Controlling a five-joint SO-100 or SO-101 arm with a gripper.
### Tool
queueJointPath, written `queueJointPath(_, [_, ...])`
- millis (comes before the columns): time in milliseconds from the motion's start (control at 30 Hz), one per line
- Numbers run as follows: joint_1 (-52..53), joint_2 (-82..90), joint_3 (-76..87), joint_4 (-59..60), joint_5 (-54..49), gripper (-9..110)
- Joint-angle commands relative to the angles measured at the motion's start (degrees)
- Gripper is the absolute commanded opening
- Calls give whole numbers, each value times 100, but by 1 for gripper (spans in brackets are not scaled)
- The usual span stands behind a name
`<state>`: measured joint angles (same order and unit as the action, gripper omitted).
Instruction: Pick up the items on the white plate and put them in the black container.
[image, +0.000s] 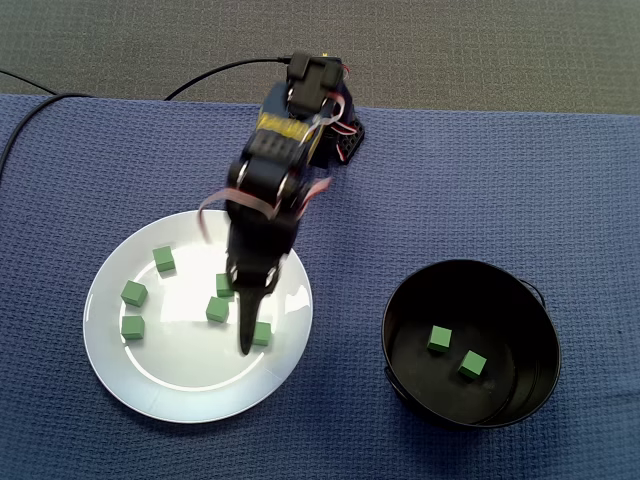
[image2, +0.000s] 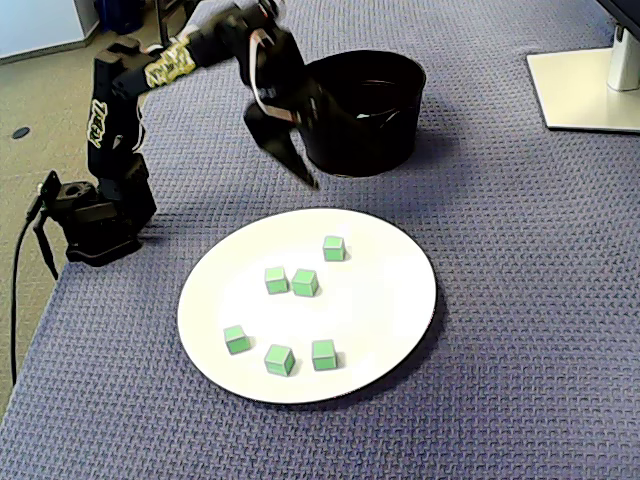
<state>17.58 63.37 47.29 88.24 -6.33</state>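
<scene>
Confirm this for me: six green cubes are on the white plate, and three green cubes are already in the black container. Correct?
Not quite. The black container holds two green cubes, not three. The fixed view that looks down into it shows both, lying side by side on its floor. The rest stands: six green cubes are on the white plate.

No writing is legible. The yellow sticker on the black robot arm carries dark marks too small to read. In a fixed view, the white lettering on the arm's lower link is blurred.
</scene>
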Motion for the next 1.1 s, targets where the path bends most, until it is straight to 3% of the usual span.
queueJointPath(0, [316,-492,-185,114,62,42])
queueJointPath(833, [-141,-2566,-1116,-88,44,37])
queueJointPath(1067, [-185,-2672,-1169,-88,18,14])
